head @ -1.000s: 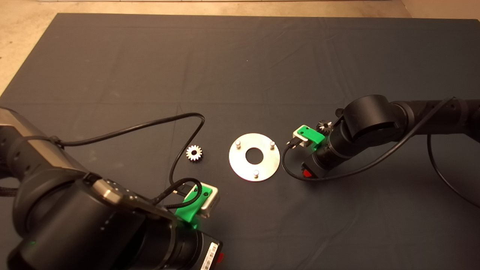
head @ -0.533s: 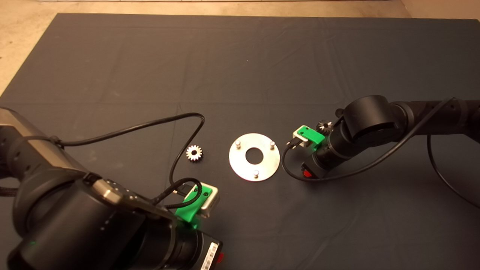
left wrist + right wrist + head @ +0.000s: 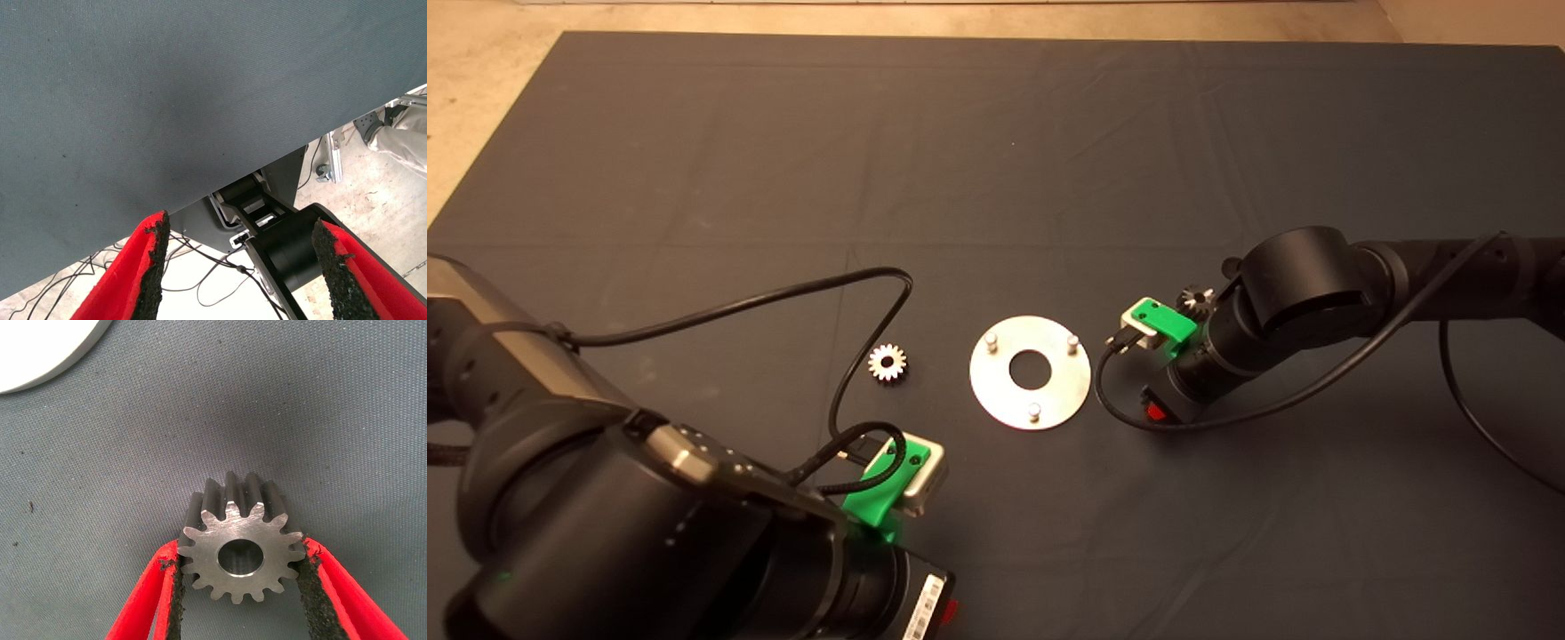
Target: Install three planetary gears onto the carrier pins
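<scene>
The right gripper (image 3: 238,587) is shown low over the mat (image 3: 996,160), just right of the disc (image 3: 996,391), with its 2 pads closed against opposite sides of 1 gear (image 3: 239,543). The disc lies flat at mid-mat with all 3 pins (image 3: 990,340) bare; a 2nd gear (image 3: 887,363) lies flat just left of it, and a 3rd (image 3: 1195,299) is seen partly hidden behind the right arm. The left gripper (image 3: 237,257) is held at the mat's near edge, fingers (image 3: 150,267) part open and empty, with the floor and a person's leg (image 3: 407,143) seen beyond.

Silvery gear (image 3: 241,545) – dark mat (image 3: 996,160)
</scene>
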